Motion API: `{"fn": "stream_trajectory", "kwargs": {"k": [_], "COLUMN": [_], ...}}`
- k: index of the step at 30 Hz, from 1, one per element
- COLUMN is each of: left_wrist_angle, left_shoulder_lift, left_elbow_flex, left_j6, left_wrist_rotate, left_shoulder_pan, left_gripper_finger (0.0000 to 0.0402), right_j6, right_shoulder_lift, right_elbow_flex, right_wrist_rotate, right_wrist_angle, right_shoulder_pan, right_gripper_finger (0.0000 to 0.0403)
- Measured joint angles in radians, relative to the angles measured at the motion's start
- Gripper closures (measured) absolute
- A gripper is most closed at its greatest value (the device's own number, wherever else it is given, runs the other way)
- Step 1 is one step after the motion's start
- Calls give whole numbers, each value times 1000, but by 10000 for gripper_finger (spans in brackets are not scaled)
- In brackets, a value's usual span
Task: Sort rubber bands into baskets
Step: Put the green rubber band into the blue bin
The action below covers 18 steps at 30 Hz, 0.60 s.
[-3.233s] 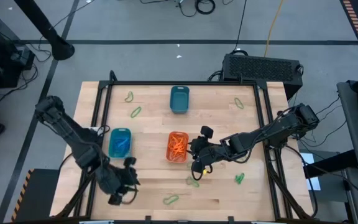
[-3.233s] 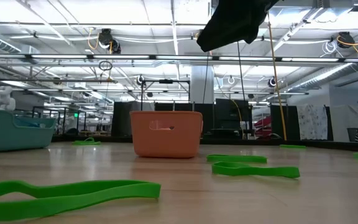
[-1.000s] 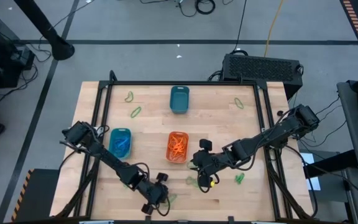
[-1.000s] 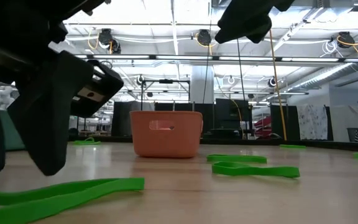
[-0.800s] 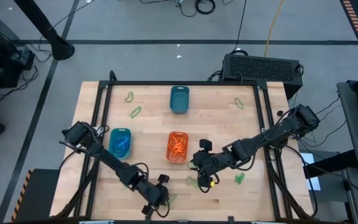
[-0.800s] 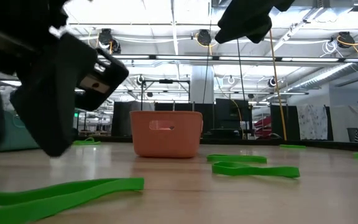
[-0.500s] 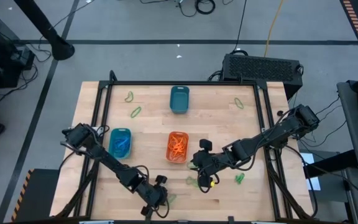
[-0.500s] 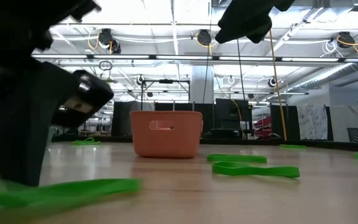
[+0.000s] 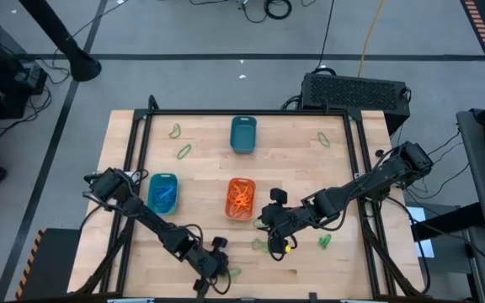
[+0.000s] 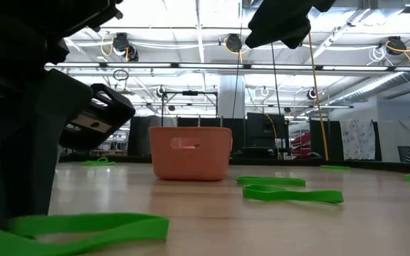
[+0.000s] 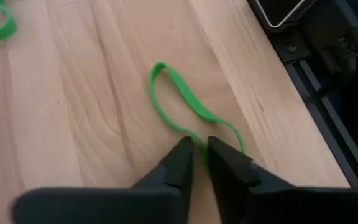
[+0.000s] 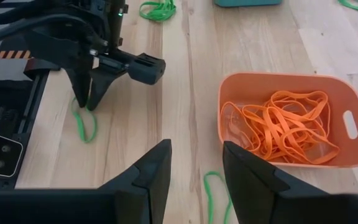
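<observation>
high: we look straight down on the whole table (image 9: pixel 310 185) | low: tabletop level, facing the room | wrists: close, angled down | low and right wrist share the orange basket (image 12: pixel 291 118), probably

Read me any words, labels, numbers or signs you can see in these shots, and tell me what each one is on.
No text can be read in any view.
Orange basket: the pale patch on its side is a handle opening, nothing to read.
Left gripper: a pale sticker on its body, too blurred to read.
Hazard stripes on the floor: a pattern only, no words.
</observation>
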<state>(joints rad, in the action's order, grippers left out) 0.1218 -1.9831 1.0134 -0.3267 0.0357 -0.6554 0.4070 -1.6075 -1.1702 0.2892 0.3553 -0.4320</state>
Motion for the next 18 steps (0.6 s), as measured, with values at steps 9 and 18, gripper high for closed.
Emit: {"fn": "stream_trajectory", "kwargs": {"k": [9, 18], "left_wrist_angle": [-107, -492], "left_shoulder_lift": [121, 415], "left_elbow_flex": [-8, -4], "left_j6": [65, 171], "left_wrist_rotate": [31, 433], "left_shoulder_pan": [-2, 54], "left_gripper_finger": [397, 399], "right_j6": [-6, -8], "right_shoulder_lift": [0, 0], "right_elbow_flex": [0, 0], "right_wrist_rotate": [0, 1], "right_wrist_angle": [1, 0], "right_shoulder_pan": [0, 0], "right_gripper_finger": [266, 266]}}
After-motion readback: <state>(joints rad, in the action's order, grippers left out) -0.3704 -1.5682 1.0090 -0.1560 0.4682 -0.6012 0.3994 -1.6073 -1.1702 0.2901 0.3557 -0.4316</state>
